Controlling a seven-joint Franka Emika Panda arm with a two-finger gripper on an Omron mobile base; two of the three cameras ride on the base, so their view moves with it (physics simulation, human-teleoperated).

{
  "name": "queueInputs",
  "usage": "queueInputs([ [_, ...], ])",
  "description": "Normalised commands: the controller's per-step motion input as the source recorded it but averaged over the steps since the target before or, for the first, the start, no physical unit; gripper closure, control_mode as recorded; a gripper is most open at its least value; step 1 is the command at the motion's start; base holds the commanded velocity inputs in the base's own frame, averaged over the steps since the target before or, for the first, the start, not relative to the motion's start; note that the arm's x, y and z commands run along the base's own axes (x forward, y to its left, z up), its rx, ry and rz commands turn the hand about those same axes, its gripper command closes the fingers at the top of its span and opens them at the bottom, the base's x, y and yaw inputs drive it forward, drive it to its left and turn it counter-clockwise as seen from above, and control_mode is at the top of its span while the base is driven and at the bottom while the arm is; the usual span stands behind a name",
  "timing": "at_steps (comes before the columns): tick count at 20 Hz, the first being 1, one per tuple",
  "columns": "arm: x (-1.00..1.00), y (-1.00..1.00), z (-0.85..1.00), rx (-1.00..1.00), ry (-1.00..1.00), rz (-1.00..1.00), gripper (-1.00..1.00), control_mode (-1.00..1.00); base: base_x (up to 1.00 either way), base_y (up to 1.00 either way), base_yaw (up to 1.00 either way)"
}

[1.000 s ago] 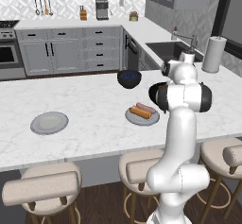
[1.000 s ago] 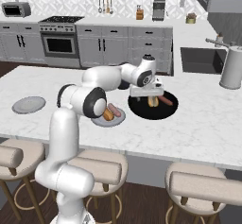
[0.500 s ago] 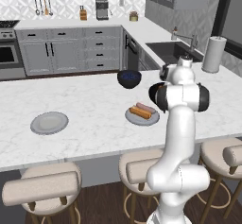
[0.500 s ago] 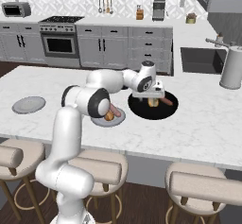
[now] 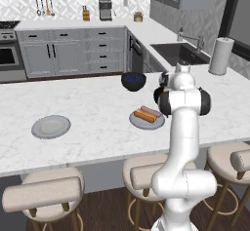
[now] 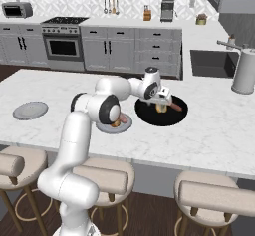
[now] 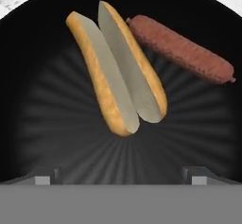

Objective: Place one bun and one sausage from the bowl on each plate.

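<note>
My hand point(image 6: 162, 102) hangs over the black bowl point(image 6: 144, 115) just right of centre in the right base view, its fingers spread wide and holding nothing. In the hand view the two fingertips point(image 7: 45, 178) rise at the bottom corners, well apart, with the bowl's dark inside between and above them.

Inside the bowl point(image 7: 33, 76) lie one bun point(image 7: 118, 74), split open lengthwise and running from upper left toward the lower middle of the hand view, and one sausage point(image 7: 182, 48) at upper right, just beside the bun's upper end. My fingers touch neither.

In the left base view, the nearer plate point(image 5: 135, 122) sits in the middle of the frame on the white marble counter point(image 5: 88, 98), carrying a bun point(image 5: 145, 115) and a sausage point(image 5: 151, 111) side by side. The other plate point(image 5: 51, 126) lies at the left of that frame, well apart from the first, with nothing on it. A dark blue bowl point(image 5: 133, 81) stands above the filled plate in that view, farther back on the counter.
</note>
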Motion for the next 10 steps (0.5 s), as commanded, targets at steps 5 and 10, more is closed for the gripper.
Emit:
queueInputs([
  [5, 0.3, -0.27, 0.0, 0.0, 0.0, 0.0, -1.0, -1.0, 0.0, 0.0, 0.0],
  [10, 0.03, -0.44, 0.0, 0.0, 0.0, 0.05, -1.0, -1.0, 0.0, 0.0, 0.0],
])
